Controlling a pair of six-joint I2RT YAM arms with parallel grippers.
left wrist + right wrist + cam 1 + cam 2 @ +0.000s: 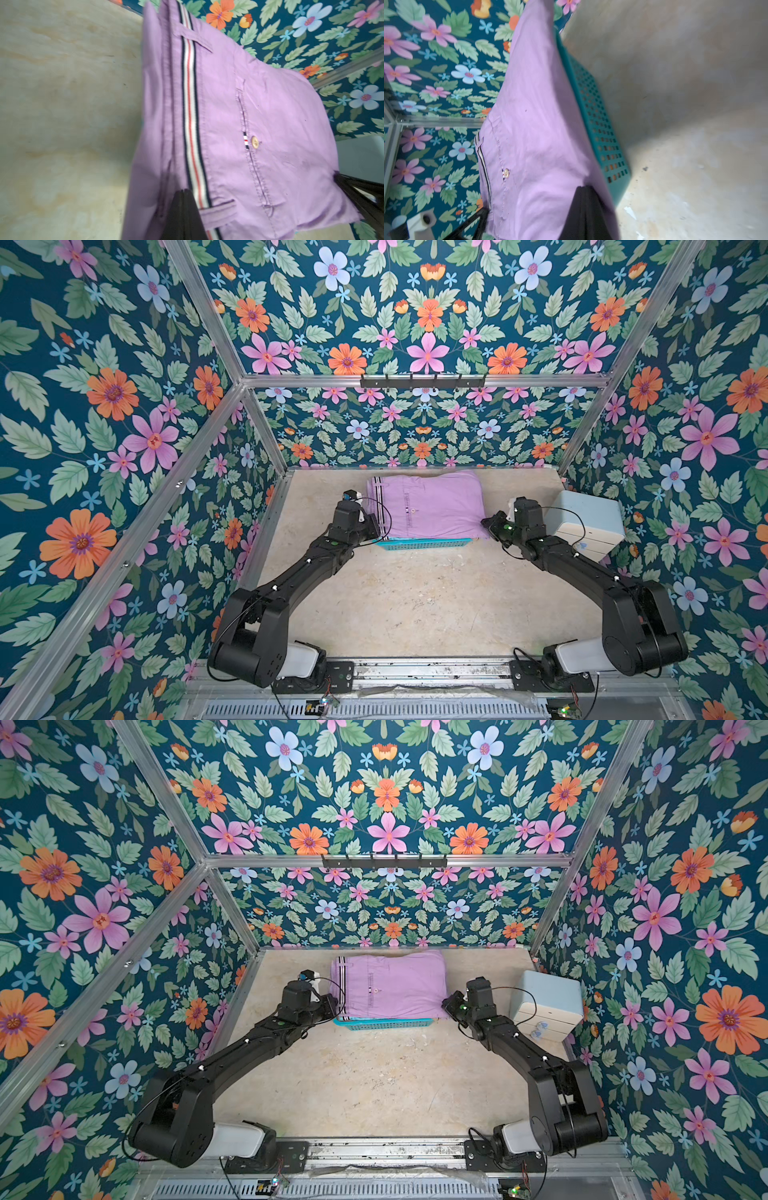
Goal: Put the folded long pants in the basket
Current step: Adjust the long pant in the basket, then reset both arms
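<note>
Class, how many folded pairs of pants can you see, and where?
1: the lilac pants, covering the top of the teal basket. Others may lie hidden beneath them inside.

Folded lilac pants [390, 986] over the teal basket [384, 1024]

At the table's [374, 1085] 12 o'clock, the pants hide all of the basket but its 6 o'clock wall. The left gripper [335, 1006] is clamped on their striped 9 o'clock edge and the right gripper [445, 1005] on their 3 o'clock edge. A pale-blue drawer box [548, 1006] stands beyond at 3 o'clock.
</note>
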